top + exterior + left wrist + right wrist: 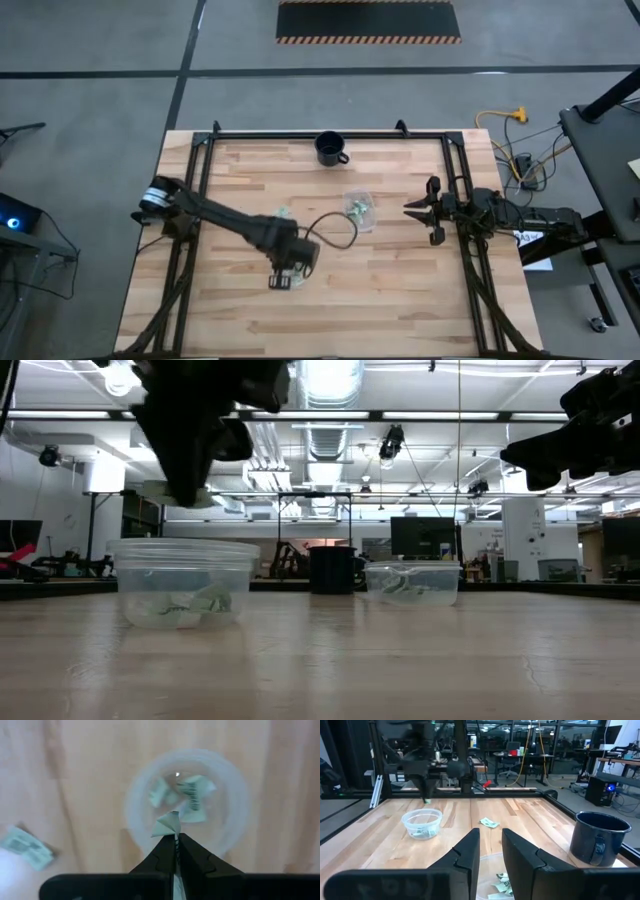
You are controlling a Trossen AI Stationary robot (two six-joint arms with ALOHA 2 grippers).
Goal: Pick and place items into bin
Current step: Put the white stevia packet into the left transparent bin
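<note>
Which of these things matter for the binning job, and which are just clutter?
In the job: left pincer holding a wrapped piece; clear tub beneath it; second tub of pieces; loose piece on table.
Lying about: black mug; idle right pincer.

Count of things on the worktop (400, 300):

Clear plastic tubs: two. One (185, 582) stands under the left tool (175, 845); the second (412, 582) stands nearer the black mug.

Black mug (331, 148): one.

Green-and-white wrapped pieces: one (167, 824) pinched in the left tool; at least three inside the tub under it (190, 795), exact count unclear; one loose (489, 823) on the wood to the left of the second tub; several in the second tub (500, 885), count not discernible.

Arms with tools: two, the left one and the right tool (490, 855).
</note>
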